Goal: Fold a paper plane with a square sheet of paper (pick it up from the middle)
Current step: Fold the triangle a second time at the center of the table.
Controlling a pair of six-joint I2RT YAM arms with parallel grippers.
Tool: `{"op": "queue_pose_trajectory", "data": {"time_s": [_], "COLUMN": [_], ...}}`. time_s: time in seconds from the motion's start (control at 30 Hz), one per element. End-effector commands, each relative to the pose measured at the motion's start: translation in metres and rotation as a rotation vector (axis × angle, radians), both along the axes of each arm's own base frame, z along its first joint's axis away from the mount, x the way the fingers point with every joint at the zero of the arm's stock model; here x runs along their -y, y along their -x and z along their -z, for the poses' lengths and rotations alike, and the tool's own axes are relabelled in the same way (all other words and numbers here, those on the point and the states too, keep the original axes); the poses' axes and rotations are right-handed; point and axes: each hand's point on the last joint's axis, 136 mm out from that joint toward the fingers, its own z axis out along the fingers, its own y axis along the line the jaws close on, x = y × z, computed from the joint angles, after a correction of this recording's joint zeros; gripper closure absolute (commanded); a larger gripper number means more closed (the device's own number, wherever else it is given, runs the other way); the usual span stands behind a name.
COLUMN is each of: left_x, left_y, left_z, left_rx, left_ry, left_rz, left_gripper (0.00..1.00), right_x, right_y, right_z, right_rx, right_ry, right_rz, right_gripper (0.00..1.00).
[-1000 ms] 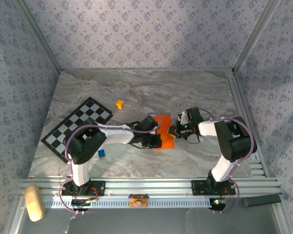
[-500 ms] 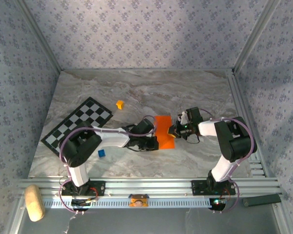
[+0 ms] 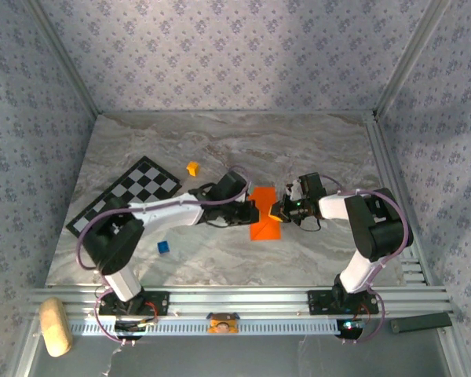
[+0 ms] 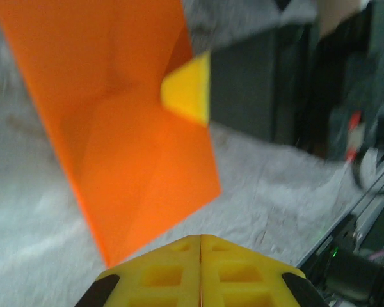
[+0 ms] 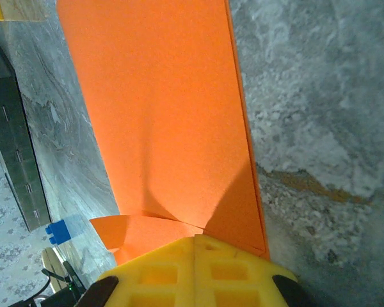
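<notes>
Square sheet of paper (image 3: 265,228) sits near the middle of the table (image 3: 314,149), creased into a narrower orange shape, right between my two grippers.

Working across from the left, the checkered board (image 3: 125,200) lies flat by the left edge. The small yellow-orange cube (image 3: 192,168) sits beyond its far corner, and the blue cube (image 3: 164,247) is nearer to me. All three are well apart from the paper.

Next comes the left gripper (image 4: 200,246), reaching in from the left. Its jaws are pressed together, and in its wrist view I see no paper between them. The sheet starts just ahead of the tips and runs away from them, with one corner close beside the left finger. Whether the tips touch that corner I cannot tell.

From above, the paper's long axis runs near to far, so each arm meets a long edge side-on.

On the right, the right gripper (image 5: 195,246) is clamped tight, with the sheet's edge going in under its tips. A pucker in the paper converges there, so I judge it is pinching that edge.

That is the relation I would steer by. The right side is anchored and the left side is free. The visible crease runs diagonally across the near end, and the left gripper is nearest the free edge.
</notes>
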Motion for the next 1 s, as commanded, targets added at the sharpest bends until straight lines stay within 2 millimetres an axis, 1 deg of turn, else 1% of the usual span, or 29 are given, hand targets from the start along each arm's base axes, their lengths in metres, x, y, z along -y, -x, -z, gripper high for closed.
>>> {"op": "queue_pose_trajectory", "data": {"time_s": [0.0, 0.13, 0.23, 0.33, 0.43, 0.5, 0.6, 0.67, 0.73, 0.83, 0.87, 0.97], "left_x": [0.010, 0.014, 0.008, 0.001, -0.007, -0.012, -0.022, -0.025, -0.027, -0.027, -0.027, -0.027], "left_y": [-0.005, -0.010, -0.010, -0.004, 0.006, 0.011, 0.015, 0.016, 0.016, 0.015, 0.015, 0.014], "left_z": [0.016, 0.037, 0.054, 0.071, 0.089, 0.098, 0.103, 0.104, 0.103, 0.101, 0.101, 0.101], "left_rx": [-0.025, -0.048, -0.065, -0.081, -0.111, -0.126, -0.120, -0.114, -0.110, -0.103, -0.102, -0.100], "left_ry": [-0.045, -0.091, -0.138, -0.169, -0.198, -0.200, -0.230, -0.238, -0.245, -0.244, -0.245, -0.248], "left_rz": [0.051, 0.049, 0.038, 0.041, 0.048, 0.036, 0.023, 0.023, 0.024, 0.027, 0.027, 0.025], "left_gripper": [0.94, 0.96, 0.97, 0.99, 1.00, 1.00, 1.00, 1.00, 1.00, 1.00, 1.00, 1.00], "right_x": [0.021, 0.020, 0.019, 0.017, 0.015, 0.015, 0.009, 0.001, -0.009, -0.023, -0.025, -0.014], "right_y": [0.021, 0.020, 0.018, 0.013, 0.007, 0.001, 0.001, 0.006, 0.013, 0.023, 0.026, 0.031], "right_z": [0.035, 0.033, 0.030, 0.023, 0.011, -0.003, -0.022, -0.027, -0.026, -0.017, -0.011, 0.011], "right_rx": [-0.124, -0.119, -0.109, -0.083, -0.031, 0.021, 0.080, 0.095, 0.084, 0.040, 0.019, -0.041], "right_ry": [0.132, 0.125, 0.119, 0.107, 0.105, 0.105, 0.083, 0.063, 0.038, 0.013, 0.021, 0.098], "right_rz": [0.062, 0.060, 0.060, 0.056, 0.054, 0.054, 0.025, -0.012, -0.053, -0.106, -0.114, -0.091], "right_gripper": [1.00, 1.00, 1.00, 1.00, 1.00, 1.00, 1.00, 1.00, 1.00, 1.00, 1.00, 1.00]}}
